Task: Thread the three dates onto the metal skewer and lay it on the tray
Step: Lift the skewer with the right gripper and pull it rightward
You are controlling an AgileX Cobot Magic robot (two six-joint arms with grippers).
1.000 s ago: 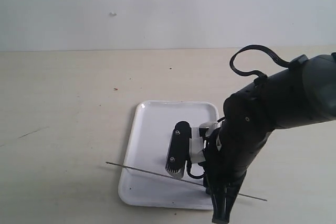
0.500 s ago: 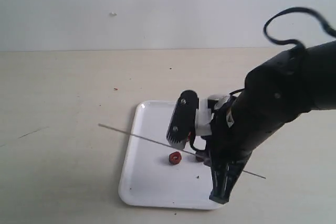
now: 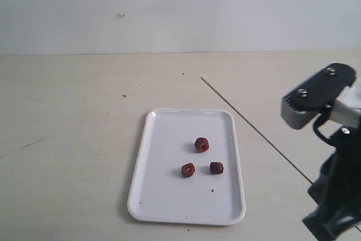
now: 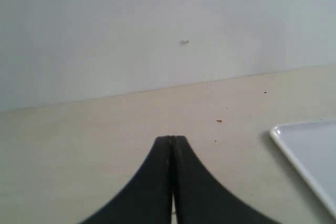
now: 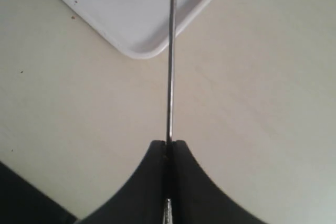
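Note:
Three dates lie loose on the white tray (image 3: 163, 196): one (image 3: 201, 144) toward its middle, two (image 3: 188, 170) (image 3: 216, 167) nearer the front. The thin metal skewer (image 3: 254, 129) slants over the table to the right of the tray, its free end pointing to the far side. My right gripper (image 5: 169, 142) is shut on the skewer (image 5: 170, 66) near one end; in the exterior view it (image 3: 316, 191) sits at the lower right. Nothing is threaded on the rod. My left gripper (image 4: 171, 138) is shut with nothing in it, off to the left of the tray's corner (image 4: 310, 150).
The pale tabletop meets a plain white wall behind it. Small dark specks (image 3: 124, 95) dot the table left of the tray. The right arm's bulk (image 3: 318, 97) fills the lower right of the exterior view. The left arm is outside that view.
The right arm has pulled back from over the tray to the far right, carrying the skewer, which has swung to point away. The three dates now show uncovered.

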